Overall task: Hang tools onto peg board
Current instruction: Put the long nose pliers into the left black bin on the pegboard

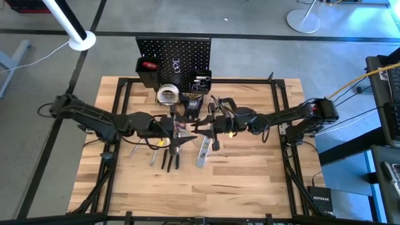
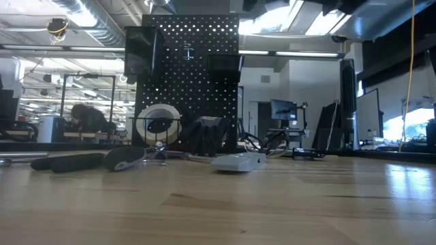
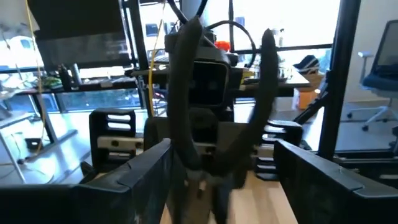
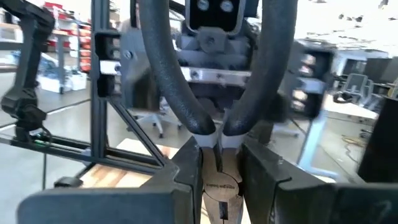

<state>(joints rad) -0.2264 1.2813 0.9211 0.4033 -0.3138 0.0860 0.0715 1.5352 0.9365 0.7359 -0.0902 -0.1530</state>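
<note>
A pair of dark-handled pliers (image 4: pixel 168 81) is held up in the air above the middle of the table (image 1: pixel 250 181), between my two grippers. My right gripper (image 4: pixel 217 180) is shut on it. My left gripper (image 3: pixel 224 186) faces it from the other side, open, with one finger on each side of the pliers' lower part (image 3: pixel 208 168); I cannot tell whether they touch. In the high view the two grippers meet near the table's middle (image 1: pixel 192 125). The black peg board (image 1: pixel 174 53) stands upright at the far edge. My right gripper pinches the pliers' head, just below the joint (image 4: pixel 217 186), between its two fingers. It comes roughly level from the table's right. The pliers are lifted clear of the table, with both handles (image 4: pixel 273 74) spreading upward and toward my right arm.
A pale tape roll (image 2: pixel 158 122) sits in the wire basket, and black gloves (image 2: pixel 208 135) rest on the table at the board's foot. A silver level (image 1: pixel 203 153) and more dark-handled tools (image 1: pixel 172 153) lie nearer. Black bins (image 1: pixel 149 72) and a wire basket (image 1: pixel 201 80) hang on the board.
</note>
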